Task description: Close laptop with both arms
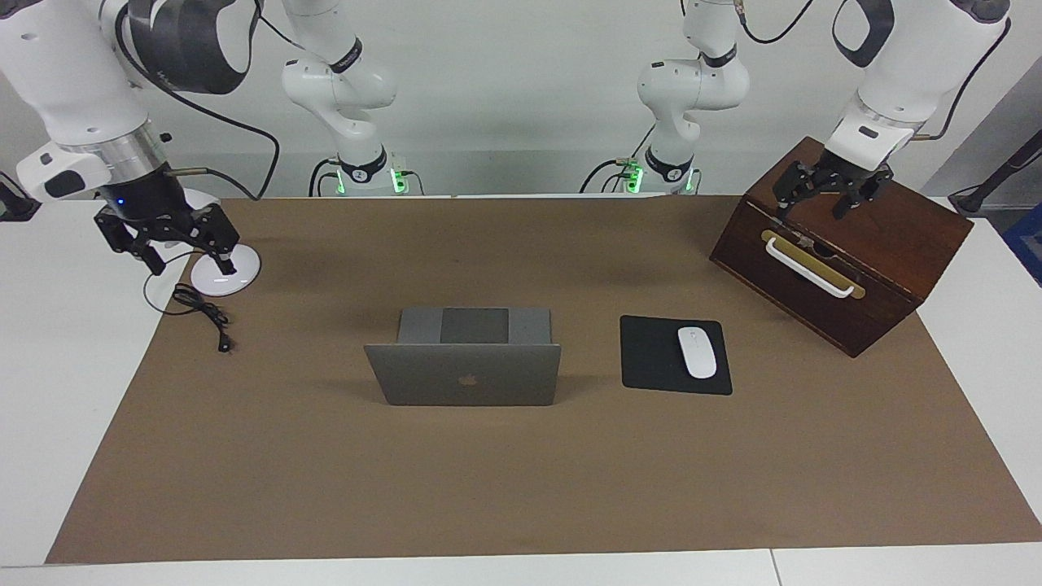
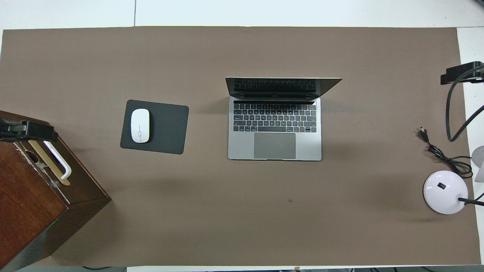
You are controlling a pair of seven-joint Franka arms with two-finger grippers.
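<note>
From the facing view, one laptop stands open in the middle of the brown mat, its lid upright with the logo side away from the robots. Beside it, toward the left arm's end, lies one black mouse pad carrying one white mouse. One wooden box sits at that end's corner nearest the robots; the left gripper hangs over its top, fingers spread, holding nothing. The right gripper hangs to the side of one white lamp base at the other end's edge, likewise spread and empty. One black cable lies next to the base.

From overhead, the laptop shows one keyboard and one trackpad, well apart from both grippers.
</note>
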